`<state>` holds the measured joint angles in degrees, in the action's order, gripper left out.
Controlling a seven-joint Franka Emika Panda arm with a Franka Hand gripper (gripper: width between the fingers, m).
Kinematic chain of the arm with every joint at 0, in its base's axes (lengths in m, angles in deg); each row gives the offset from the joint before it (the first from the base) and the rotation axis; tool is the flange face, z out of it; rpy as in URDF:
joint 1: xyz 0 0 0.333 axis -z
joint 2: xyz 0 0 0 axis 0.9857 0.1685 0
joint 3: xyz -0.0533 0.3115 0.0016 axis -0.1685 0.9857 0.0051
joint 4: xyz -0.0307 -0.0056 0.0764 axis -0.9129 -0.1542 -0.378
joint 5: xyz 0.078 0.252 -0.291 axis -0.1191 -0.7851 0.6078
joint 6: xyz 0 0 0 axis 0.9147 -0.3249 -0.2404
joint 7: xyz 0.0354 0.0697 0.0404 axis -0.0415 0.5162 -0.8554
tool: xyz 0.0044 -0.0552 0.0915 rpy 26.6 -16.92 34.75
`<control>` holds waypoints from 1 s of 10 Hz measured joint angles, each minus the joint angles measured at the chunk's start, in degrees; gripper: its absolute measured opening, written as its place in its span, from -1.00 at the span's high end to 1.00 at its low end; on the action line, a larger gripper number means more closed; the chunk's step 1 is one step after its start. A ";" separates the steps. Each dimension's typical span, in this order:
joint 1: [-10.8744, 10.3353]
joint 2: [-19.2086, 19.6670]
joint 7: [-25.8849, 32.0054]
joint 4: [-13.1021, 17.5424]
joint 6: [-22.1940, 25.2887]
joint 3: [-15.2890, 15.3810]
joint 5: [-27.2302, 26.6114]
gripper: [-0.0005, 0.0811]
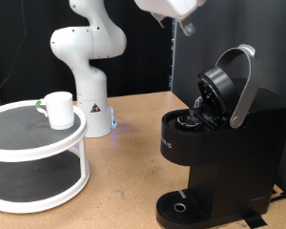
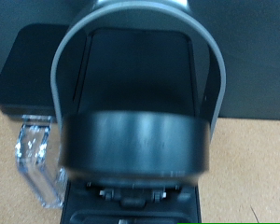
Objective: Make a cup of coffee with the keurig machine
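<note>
The keurig machine (image 1: 224,143) stands on the wooden table at the exterior view's right. Its silver-trimmed lid (image 1: 231,84) is hinged open, and something small and dark sits in the brew chamber (image 1: 189,120). The white cup (image 1: 59,110) rests on the upper tier of a round white stand at the exterior view's left, far from the machine. My gripper (image 1: 185,25) hangs at the exterior view's top, above the open lid and touching nothing. The wrist view looks down on the keurig machine (image 2: 28,65) and its raised lid (image 2: 135,145); the fingers do not show there.
A two-tier round white stand (image 1: 19,153) fills the exterior view's lower left. The arm's white base (image 1: 86,72) stands behind it. A clear water reservoir (image 2: 37,163) sits at the machine's side. The round drip tray (image 1: 186,205) is below the spout.
</note>
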<state>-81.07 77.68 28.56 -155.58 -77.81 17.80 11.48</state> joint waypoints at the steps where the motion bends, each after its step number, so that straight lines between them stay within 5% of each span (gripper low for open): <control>1: -0.35 0.21 -0.18 -0.03 -1.17 0.93 -0.64 -0.99; 10: -2.55 3.02 -5.66 -0.10 -7.96 8.30 -0.93 -0.99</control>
<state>-83.62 80.70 22.90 -155.68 -85.76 26.10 10.55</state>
